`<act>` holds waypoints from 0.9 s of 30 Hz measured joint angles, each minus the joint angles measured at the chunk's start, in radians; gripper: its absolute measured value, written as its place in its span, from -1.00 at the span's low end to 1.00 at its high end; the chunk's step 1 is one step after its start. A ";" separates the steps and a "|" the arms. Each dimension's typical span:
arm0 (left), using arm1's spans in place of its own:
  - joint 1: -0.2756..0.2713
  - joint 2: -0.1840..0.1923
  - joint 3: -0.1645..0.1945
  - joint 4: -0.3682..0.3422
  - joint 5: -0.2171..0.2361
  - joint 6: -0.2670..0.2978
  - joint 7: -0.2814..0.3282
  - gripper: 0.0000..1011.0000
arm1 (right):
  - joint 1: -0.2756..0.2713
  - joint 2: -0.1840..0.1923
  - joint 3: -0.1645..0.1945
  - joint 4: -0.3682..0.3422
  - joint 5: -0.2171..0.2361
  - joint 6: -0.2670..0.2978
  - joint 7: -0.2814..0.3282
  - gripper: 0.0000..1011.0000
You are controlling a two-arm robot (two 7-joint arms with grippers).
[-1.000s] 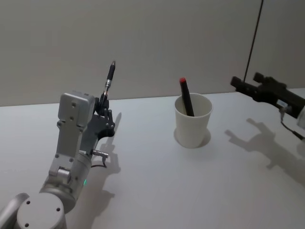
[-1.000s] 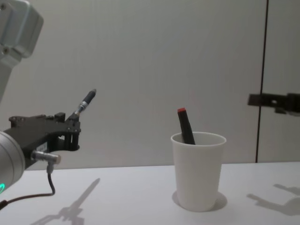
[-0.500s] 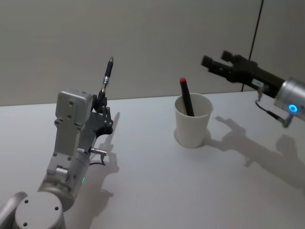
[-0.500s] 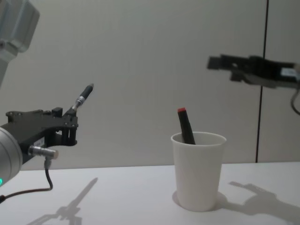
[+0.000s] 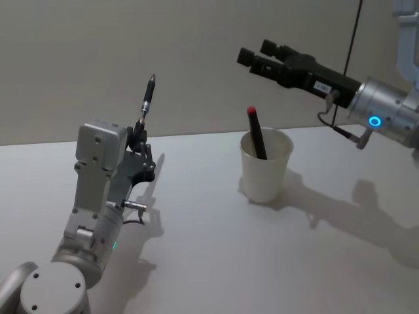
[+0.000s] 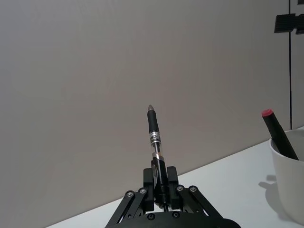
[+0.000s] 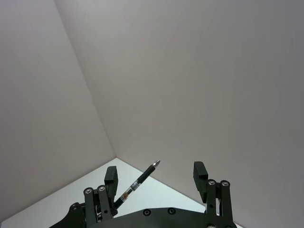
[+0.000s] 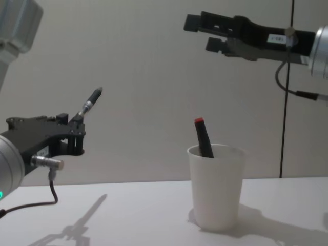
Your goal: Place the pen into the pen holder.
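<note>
Left tool (image 5: 139, 134) pinches the pen (image 5: 148, 101) by its low end; right tool (image 5: 257, 52) gapes empty, up near the pen holder (image 5: 265, 173). I fear the pen pivoting, or clipping the red-capped marker (image 5: 256, 134).

Tilted pen (image 5: 146, 103) in left end effector (image 5: 139, 131), well apart from pen holder (image 5: 265, 175).

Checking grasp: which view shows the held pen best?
Left wrist view: the pen stands close, its lower end clamped in the left gripper. Head and chest views show it small, tilted. Right wrist view shows it far off, between the fingers of the open right gripper.
</note>
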 joint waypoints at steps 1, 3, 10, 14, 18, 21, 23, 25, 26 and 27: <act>0.000 0.000 0.000 -0.001 0.003 -0.001 0.000 -0.66 | 0.001 -0.001 -0.002 0.001 0.000 0.002 0.002 0.98; 0.001 -0.001 -0.001 -0.005 0.008 -0.002 -0.001 -0.67 | 0.001 -0.001 -0.008 0.004 0.001 0.007 0.004 0.98; 0.004 -0.003 -0.002 -0.013 0.020 -0.006 -0.002 -0.66 | -0.015 0.000 -0.024 0.009 -0.003 0.036 -0.013 0.98; 0.004 -0.004 -0.003 -0.015 0.024 -0.007 -0.003 -0.67 | -0.027 0.000 -0.035 0.013 -0.006 0.059 -0.034 0.98; 0.006 -0.006 -0.004 -0.017 0.027 -0.008 -0.006 -0.66 | -0.040 -0.002 -0.049 0.020 -0.005 0.091 -0.065 0.98; 0.007 -0.007 -0.005 -0.017 0.029 -0.008 -0.008 -0.66 | -0.045 -0.006 -0.058 0.026 0.002 0.116 -0.089 0.98; 0.008 -0.008 -0.005 -0.018 0.033 -0.011 -0.012 -0.66 | -0.048 -0.012 -0.065 0.031 0.011 0.135 -0.107 0.98; 0.009 -0.011 -0.004 -0.018 0.038 -0.016 -0.016 -0.67 | -0.049 -0.016 -0.069 0.035 0.018 0.147 -0.119 0.98; 0.010 -0.011 -0.004 -0.018 0.040 -0.018 -0.018 -0.67 | -0.049 -0.018 -0.071 0.037 0.025 0.156 -0.126 0.98; 0.010 -0.012 -0.004 -0.018 0.042 -0.020 -0.019 -0.67 | -0.050 -0.022 -0.075 0.042 0.036 0.168 -0.138 0.98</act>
